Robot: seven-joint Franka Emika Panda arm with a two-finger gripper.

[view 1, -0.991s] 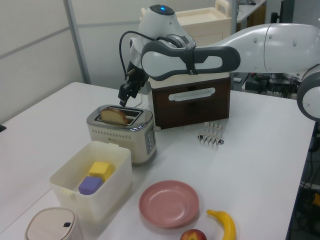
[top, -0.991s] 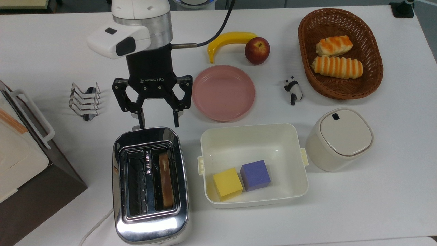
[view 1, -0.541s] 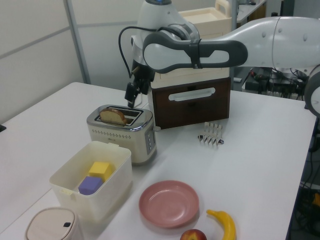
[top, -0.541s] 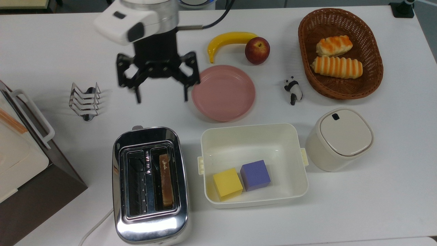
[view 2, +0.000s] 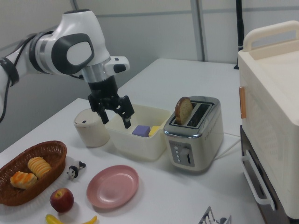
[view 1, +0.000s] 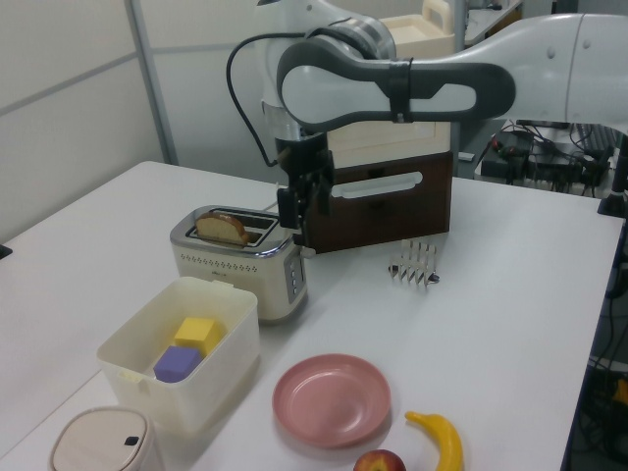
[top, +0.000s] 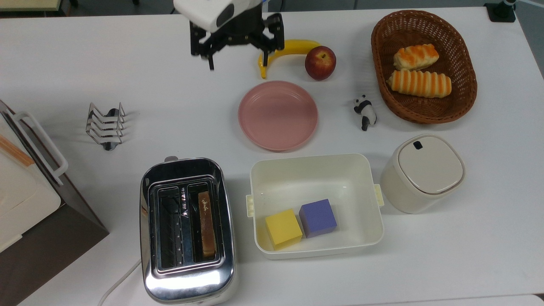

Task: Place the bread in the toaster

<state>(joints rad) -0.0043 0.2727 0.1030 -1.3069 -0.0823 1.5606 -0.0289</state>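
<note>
The bread (top: 206, 224) stands on its edge in one slot of the toaster (top: 187, 231), the slot nearer to the top view's right. In the right view you see that its rounded top sticks out above the chrome body, so it is inserted but not pushed down. The other slot is empty. I judge that the placing itself is done; nothing in the task asks you to press the lever.

The end effector (top: 236, 54) is well apart from the toaster, up near the far edge of the table (top: 63, 63), just beside the banana (top: 285, 50) in the top view. Its two fingers are spread apart and hold nothing.

Beside the toaster, on the top view's right, stands the white bin (top: 314, 178) with a yellow cube (top: 283, 228) and a purple cube (top: 318, 217). The pink plate (top: 278, 115) lies between the bin and the end effector. What is left, in my opinion, is only to confirm that the slice sits stable.
</note>
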